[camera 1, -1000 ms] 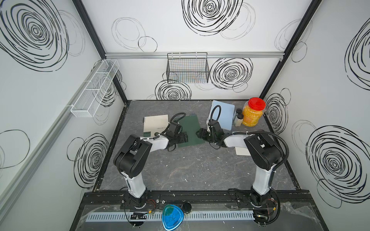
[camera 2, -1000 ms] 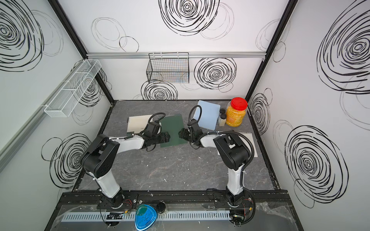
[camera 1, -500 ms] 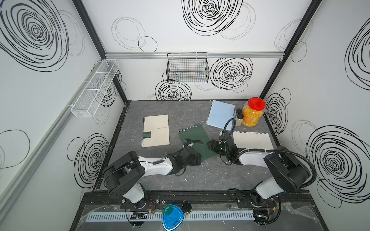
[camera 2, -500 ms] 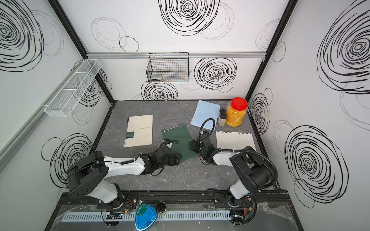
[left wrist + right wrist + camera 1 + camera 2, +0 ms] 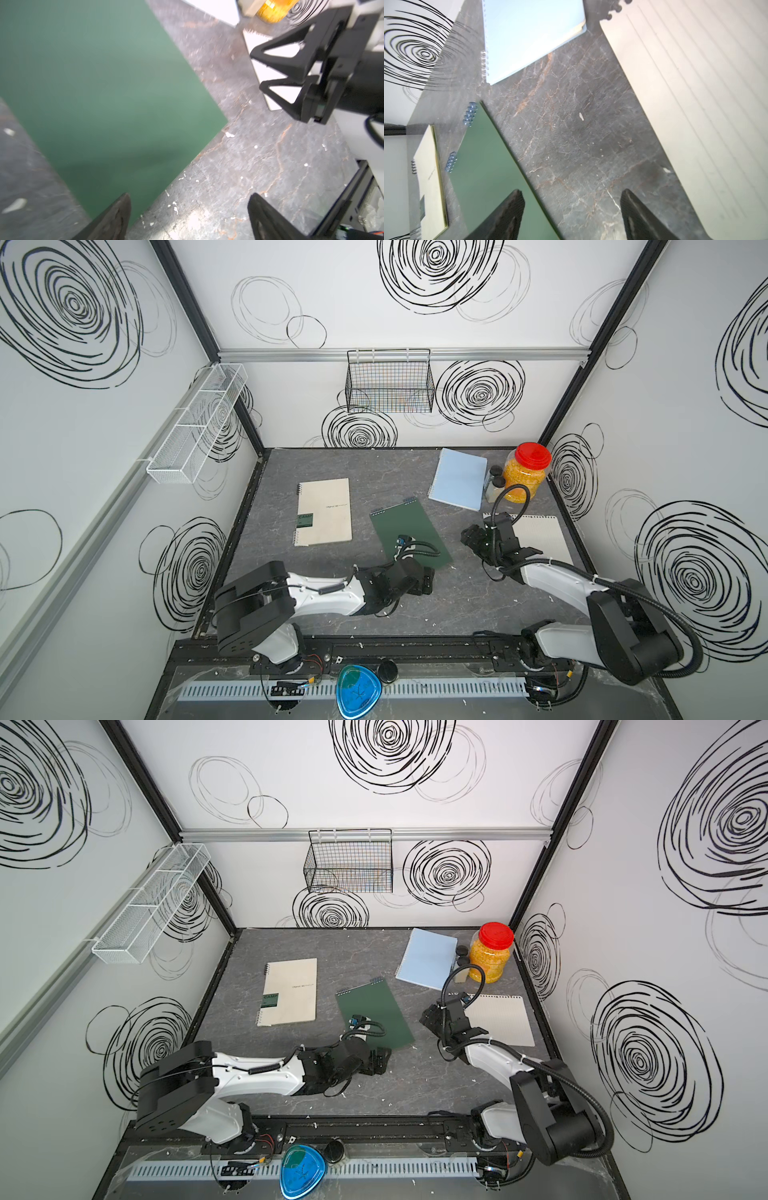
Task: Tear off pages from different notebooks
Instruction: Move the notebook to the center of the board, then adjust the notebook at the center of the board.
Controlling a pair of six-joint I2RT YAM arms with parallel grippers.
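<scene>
While both arms reach low over the desk [image 5: 465, 601], we see the left pincer [image 5: 189, 207] with its jaws spread wide and nothing between them. In the left wrist view one of its fingers [image 5: 118, 216] lies across the near edge of the dark green notebook [image 5: 415, 522], and the other is over bare desk; whether either touches, we cannot tell. In both top views this notebook lies closed and askew in the middle of the desk, its spiral along the far edge.

The right pincer [image 5: 572, 197] is likewise parted and empty. It hangs over the bare strip between the dark green notebook and the loose page [image 5: 544, 539], close to the page's edge. That page lies flat by the right wall, faintly lined, with a row of holes along its far edge; whether more sheets lie beneath it, we cannot tell.

The cream notebook [image 5: 324, 510], with its small green label, lies closed toward the left, well apart from both pincers. The light blue notebook [image 5: 459, 479] lies closed at the back right, just beside two small dark-capped bottles [image 5: 494, 489] and a red-lidded jar [image 5: 525, 475] of yellow contents. White paper scraps [image 5: 229, 135] dot the desk near the front.
</scene>
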